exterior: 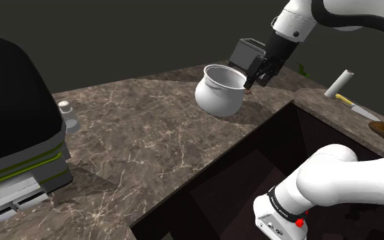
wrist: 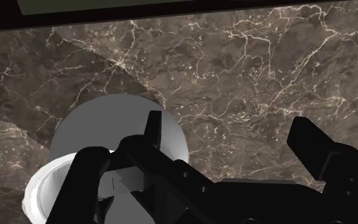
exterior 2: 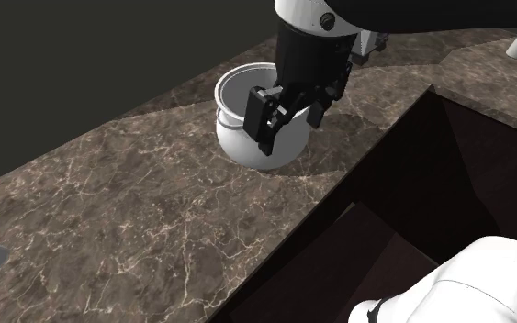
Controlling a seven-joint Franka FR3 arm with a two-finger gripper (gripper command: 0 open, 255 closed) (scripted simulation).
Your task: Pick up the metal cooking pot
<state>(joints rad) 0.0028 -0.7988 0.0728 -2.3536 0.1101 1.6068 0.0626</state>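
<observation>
The pot (exterior: 217,92) sits tilted at the far end of the surface (exterior: 136,143). At its 3 o'clock my pincer (exterior: 257,80) hangs spread wide, gripping nothing, just beside the rim. Risk as I see it: closing off-centre shoves the rounded wall and the pot rolls away.

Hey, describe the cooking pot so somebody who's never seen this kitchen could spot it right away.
On the dark marble countertop, look toward its far edge, where the black gripper reaches down. The pot there is white, round-bellied and open-topped, much bigger than the small shaker near the black appliance at the shoulder view's left.
</observation>
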